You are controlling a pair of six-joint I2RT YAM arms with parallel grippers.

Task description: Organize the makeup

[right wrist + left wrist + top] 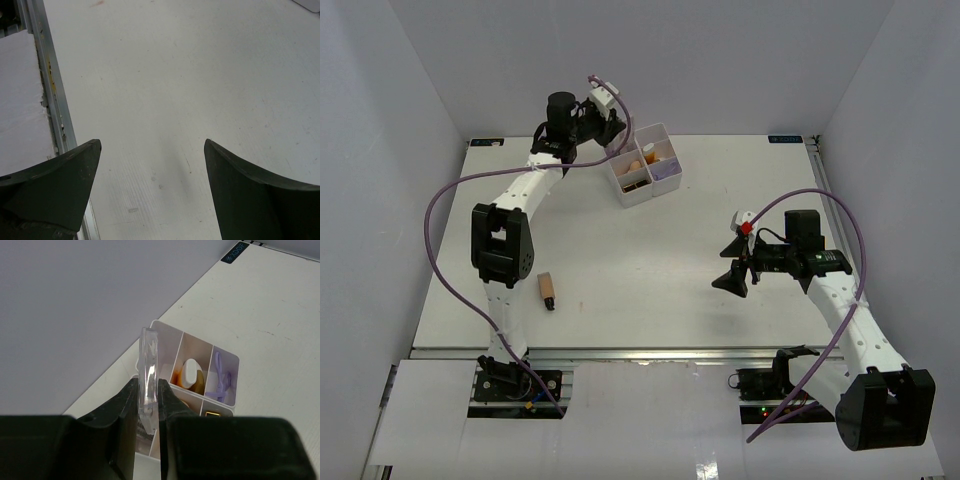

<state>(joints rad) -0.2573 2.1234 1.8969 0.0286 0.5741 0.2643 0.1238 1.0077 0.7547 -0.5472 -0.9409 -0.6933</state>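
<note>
Clamped in my left gripper (147, 412), the clear palette (149, 365) is hanging on edge over the partly filled white box (195, 339), far centre. I am holding my right gripper (152, 145) spread and empty. The tan bottle (547, 290) is lying near left, not yet boxed.

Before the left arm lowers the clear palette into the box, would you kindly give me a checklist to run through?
1. Grip: clear palette clamped edge-on in the left jaws: ok.
2. Palette close to the white box: ok.
3. Lined up over a free compartment: cannot tell, the jaws hide what lies beneath.
4. Right jaws open, empty, well away from the box: ok.
5. All makeup boxed: not ok, the tan bottle lies on the table.
</note>
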